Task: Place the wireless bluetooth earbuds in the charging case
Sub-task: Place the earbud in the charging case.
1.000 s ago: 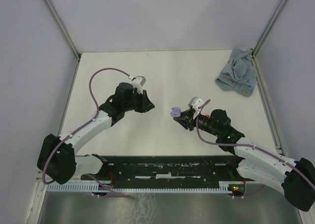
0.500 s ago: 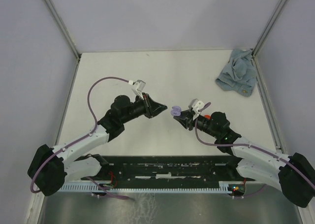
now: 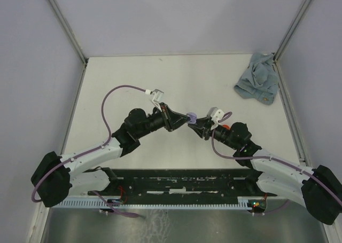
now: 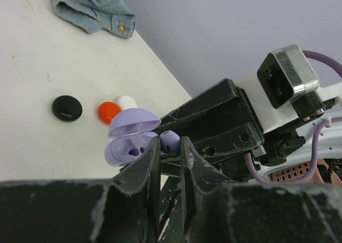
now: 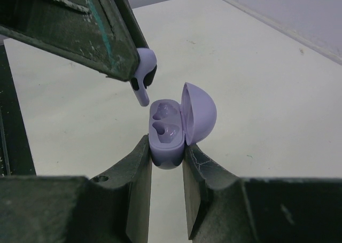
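Pinching lilac earbud point(image 5: 143, 75), left end effector point(image 4: 170, 148) hovers just above open case point(image 5: 166, 132) clamped in right end effector point(image 5: 165, 147).

1 earbud point(image 5: 143, 75), 1 case point(image 5: 168, 131), 1 cloth point(image 3: 257, 83), 3 blobs point(image 4: 67, 108)

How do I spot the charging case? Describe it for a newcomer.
Over the middle of the white table, the two grippers meet. The right gripper holds the charging case: a lilac clamshell, lid open, two empty sockets. The lilac earbud in the left gripper is smaller and stemmed.
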`<action>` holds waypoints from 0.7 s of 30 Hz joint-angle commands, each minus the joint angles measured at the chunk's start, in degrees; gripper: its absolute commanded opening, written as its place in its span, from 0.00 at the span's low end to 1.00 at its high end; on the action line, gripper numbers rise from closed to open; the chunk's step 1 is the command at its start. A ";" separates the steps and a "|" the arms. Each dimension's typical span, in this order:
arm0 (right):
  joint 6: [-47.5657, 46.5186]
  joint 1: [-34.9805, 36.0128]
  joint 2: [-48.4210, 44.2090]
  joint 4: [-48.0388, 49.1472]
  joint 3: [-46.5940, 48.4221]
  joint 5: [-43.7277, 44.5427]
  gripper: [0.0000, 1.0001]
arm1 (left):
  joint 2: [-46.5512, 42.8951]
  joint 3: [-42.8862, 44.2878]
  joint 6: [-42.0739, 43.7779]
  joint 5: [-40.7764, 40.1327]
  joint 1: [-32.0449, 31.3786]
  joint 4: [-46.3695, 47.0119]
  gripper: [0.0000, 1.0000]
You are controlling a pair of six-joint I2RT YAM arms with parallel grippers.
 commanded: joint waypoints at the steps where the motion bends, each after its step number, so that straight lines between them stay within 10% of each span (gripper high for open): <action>1: 0.06 0.13 -1.75 4.00 -0.50 -0.69 0.07 | 1.93 0.78 -1.54 -2.47 -1.33 5.24 0.10; 21: 0.24 0.18 -4.03 3.85 -1.14 -0.36 0.07 | 3.09 -0.45 -4.74 -3.24 -2.10 6.63 0.10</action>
